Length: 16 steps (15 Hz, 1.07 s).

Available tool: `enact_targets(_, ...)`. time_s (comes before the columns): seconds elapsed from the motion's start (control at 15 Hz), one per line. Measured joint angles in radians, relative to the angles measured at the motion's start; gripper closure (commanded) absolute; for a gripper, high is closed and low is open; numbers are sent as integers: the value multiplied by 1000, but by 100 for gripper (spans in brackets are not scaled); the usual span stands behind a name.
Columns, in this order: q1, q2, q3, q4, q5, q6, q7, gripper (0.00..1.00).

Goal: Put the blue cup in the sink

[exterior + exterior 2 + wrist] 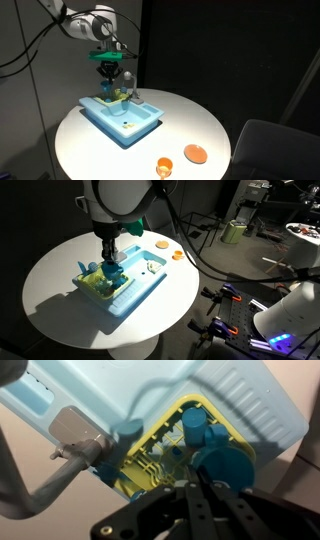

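The light-blue toy sink [112,128] [137,288] [240,395] lies on the round white table, with a grey faucet [78,434] and a yellow rack [150,460] set in it. My gripper [190,482] [109,78] [108,258] hangs straight down over the rack end of the sink. Its fingers are shut together, and the teal blue cup [225,460] [113,273] sits right at their tips, pinched by its edge. The cup is just above the yellow rack. The black fingers hide its near side.
A small orange cup-like piece [163,167] [162,245] and a flat orange disc [194,154] [177,254] lie on the table [200,120] away from the sink. Beyond the table stand a dark curtain, cables and another robot [290,320].
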Motion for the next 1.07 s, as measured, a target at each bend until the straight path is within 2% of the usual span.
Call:
enact_targets(0.07, 0, 0, 0, 0, 0, 0, 0, 99)
enact_targets(0.2, 0, 0, 0, -1, 0, 0, 0, 99)
enact_targets(0.27, 0, 1, 0, -2, 0, 0, 0, 70)
enact_targets(0.33, 0, 1, 0, -3, 0, 0, 0, 69)
enact_targets(0.4, 0, 2, 0, -3, 0, 0, 0, 63)
enact_targets(0.73, 0, 6, 0, -4, 0, 0, 0, 22)
enact_targets(0.93, 0, 6, 0, -4, 0, 0, 0, 1)
enact_targets(1.07, 0, 5, 3, -6, 0, 0, 0, 0)
